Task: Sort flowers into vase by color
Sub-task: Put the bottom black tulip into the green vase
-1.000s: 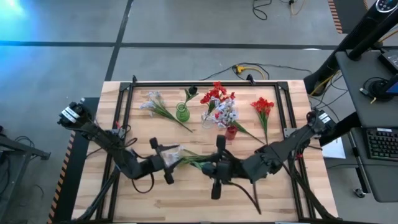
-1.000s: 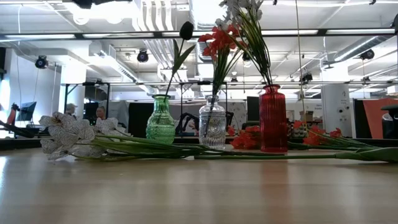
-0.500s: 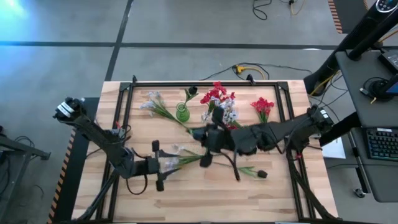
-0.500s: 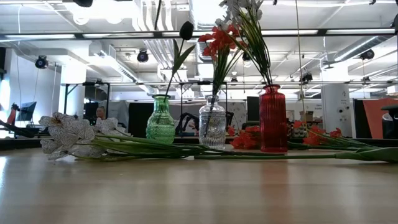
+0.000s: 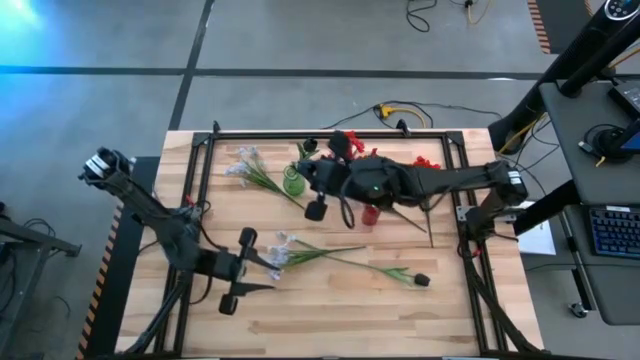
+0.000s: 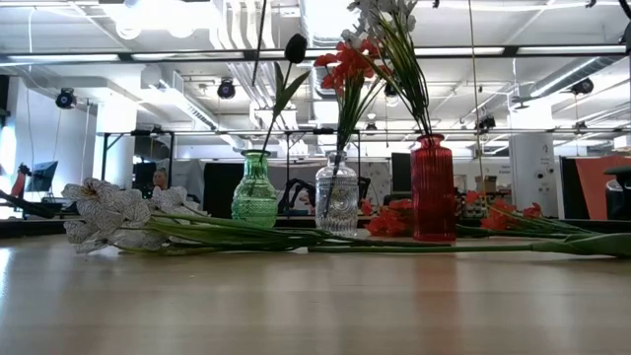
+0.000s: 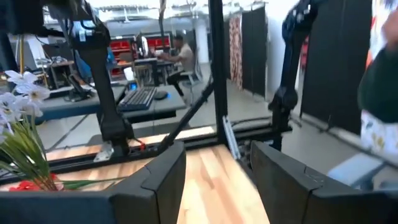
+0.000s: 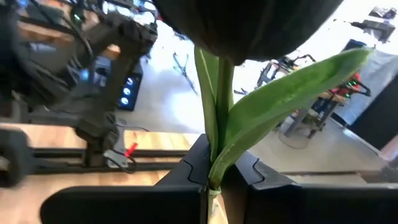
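High view: the pale wooden table is filling the centre of the frame, with the right gripper reaching to upper centre, above the green glass vase. In the right wrist view its fingers are clenched on the green stem of a dark near-black bud spray, the bud looming at the top of that frame. The left gripper is moving at lower left, its fingers standing spread and holding nothing. The clear glass vase and the red glass vase are standing right of the green one in the low view. A blue-white spray and another dark bud are lying at lower centre. The sprays are probably light and springy; gripping the firm stem, clear of the blossoms, seems safest.
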`<state>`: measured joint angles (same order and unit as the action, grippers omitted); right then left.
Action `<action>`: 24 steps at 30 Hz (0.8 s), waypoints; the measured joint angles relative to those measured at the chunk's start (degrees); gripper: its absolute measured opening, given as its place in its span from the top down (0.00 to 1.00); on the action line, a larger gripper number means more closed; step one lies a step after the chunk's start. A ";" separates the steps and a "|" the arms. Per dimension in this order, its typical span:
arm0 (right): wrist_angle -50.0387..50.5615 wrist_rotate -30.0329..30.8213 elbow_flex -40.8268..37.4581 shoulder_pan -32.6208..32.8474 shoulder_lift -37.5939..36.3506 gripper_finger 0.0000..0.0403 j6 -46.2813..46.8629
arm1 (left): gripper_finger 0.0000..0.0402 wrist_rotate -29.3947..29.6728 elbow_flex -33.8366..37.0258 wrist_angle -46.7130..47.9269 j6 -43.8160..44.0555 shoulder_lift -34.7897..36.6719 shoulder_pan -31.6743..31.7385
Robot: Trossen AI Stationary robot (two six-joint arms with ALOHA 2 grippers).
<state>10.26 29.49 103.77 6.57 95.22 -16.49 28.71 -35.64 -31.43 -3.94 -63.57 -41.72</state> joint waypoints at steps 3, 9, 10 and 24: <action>-0.05 -0.49 -0.01 -1.85 1.12 0.97 -0.11 | 0.59 2.48 0.00 -0.95 3.16 1.87 -0.15; 0.06 -3.15 -0.01 -4.90 3.81 0.97 -1.27 | 0.59 8.28 0.01 -7.10 6.81 3.13 -0.26; -0.02 -3.13 -0.01 -5.28 4.41 0.97 -1.79 | 0.59 8.27 0.03 -7.01 6.81 3.10 -0.38; -0.20 -3.01 -0.05 -7.26 8.23 0.97 -1.32 | 0.59 15.08 0.13 -6.57 6.59 2.73 -0.63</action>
<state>10.06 26.48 103.72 -0.68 103.45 -17.81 43.79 -35.51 -38.01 2.65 -60.84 -42.35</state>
